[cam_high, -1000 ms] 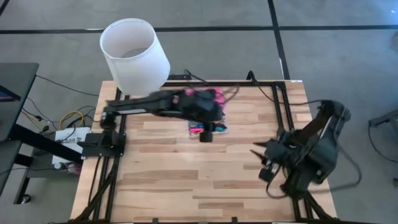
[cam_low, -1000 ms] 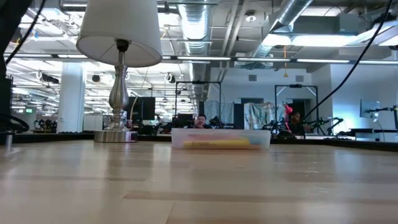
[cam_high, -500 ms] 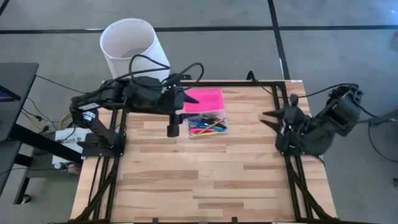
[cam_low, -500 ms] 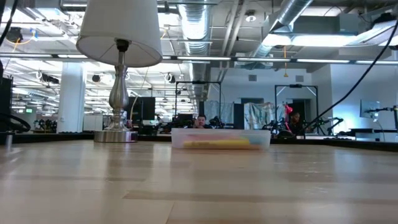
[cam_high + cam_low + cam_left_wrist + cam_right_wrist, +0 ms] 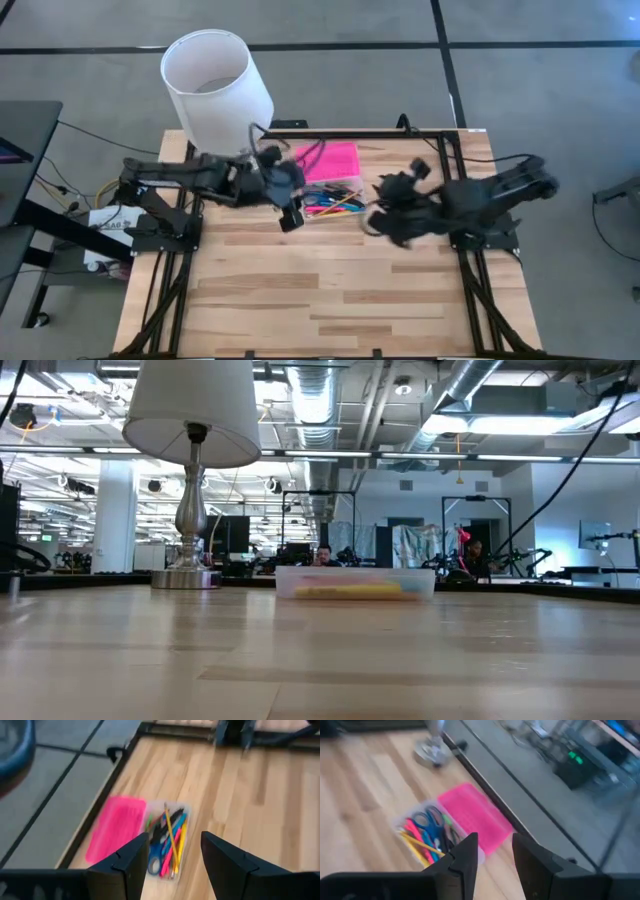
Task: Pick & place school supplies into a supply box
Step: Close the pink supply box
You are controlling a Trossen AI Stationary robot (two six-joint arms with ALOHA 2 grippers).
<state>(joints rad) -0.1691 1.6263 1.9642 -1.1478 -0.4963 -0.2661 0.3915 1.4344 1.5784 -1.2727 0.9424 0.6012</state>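
Clear-based supply box [image 5: 334, 201], open, pink ribbed lid [image 5: 116, 827] flat beside it; between left gripper [image 5: 291, 217] and right gripper [image 5: 375, 217]. Inside: pens, pencils, markers [image 5: 171, 840], mixed colours, lying lengthwise, with blue-handled scissors [image 5: 424, 818].

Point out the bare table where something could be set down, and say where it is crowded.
Free: the whole near half of the table, in front of both grippers, and the patch between the lamp and the supply box. Crowded: around the box, where the left gripper and right gripper, both open, flank it; its pink lid lies open behind.
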